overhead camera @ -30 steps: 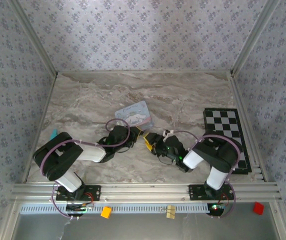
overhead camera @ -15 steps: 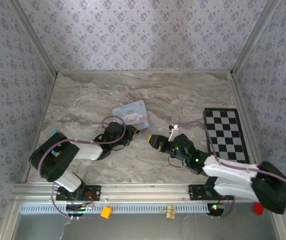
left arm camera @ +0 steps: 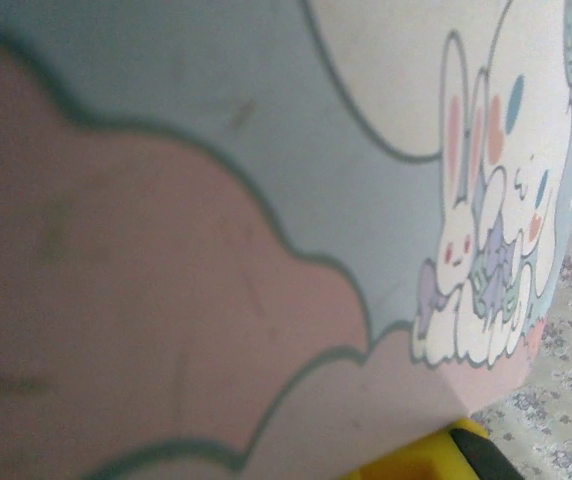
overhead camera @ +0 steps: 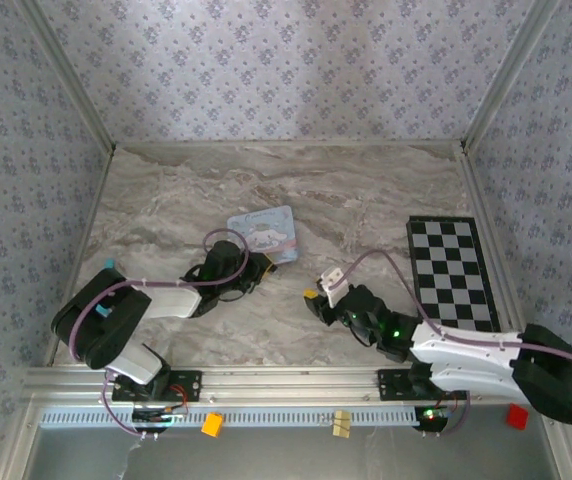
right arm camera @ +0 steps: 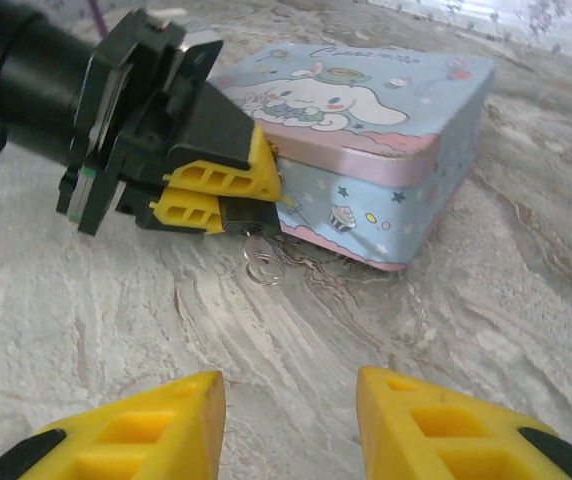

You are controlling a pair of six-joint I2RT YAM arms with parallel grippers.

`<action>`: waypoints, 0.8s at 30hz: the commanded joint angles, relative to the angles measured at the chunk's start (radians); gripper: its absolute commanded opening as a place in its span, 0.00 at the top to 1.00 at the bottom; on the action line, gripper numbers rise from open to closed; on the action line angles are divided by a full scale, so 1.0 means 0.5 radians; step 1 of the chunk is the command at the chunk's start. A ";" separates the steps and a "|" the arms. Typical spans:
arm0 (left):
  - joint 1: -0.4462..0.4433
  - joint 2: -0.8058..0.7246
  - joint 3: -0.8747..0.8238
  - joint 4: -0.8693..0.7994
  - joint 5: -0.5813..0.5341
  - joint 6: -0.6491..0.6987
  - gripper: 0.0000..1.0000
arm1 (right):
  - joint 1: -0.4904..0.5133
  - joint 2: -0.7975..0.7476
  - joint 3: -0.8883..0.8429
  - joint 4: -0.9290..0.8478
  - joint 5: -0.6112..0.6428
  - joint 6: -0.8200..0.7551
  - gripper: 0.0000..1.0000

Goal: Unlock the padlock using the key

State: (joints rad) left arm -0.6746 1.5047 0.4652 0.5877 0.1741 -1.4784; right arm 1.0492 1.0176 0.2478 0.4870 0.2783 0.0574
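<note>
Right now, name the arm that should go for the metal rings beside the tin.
Right. The right fingers are open, empty and aimed at the rings; the left fingers are shut on what looks like the padlock.

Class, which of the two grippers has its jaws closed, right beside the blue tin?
The left gripper, jaws shut beside the tin; the right gripper stands apart, jaws open.

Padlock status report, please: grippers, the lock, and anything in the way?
Left gripper jaws shut on padlock, rings dangling below. Right gripper jaws open, empty, facing it. Blue tin right beside padlock.
</note>
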 commanded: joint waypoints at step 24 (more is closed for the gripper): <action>0.016 -0.118 0.089 -0.203 0.175 0.234 0.97 | 0.186 1.349 0.449 0.968 0.366 -0.764 0.69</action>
State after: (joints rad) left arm -0.6731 1.4849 0.4854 0.4828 0.2253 -1.3689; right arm 1.1290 1.6615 0.4438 0.9268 0.4210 -0.2974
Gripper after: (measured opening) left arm 0.144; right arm 0.311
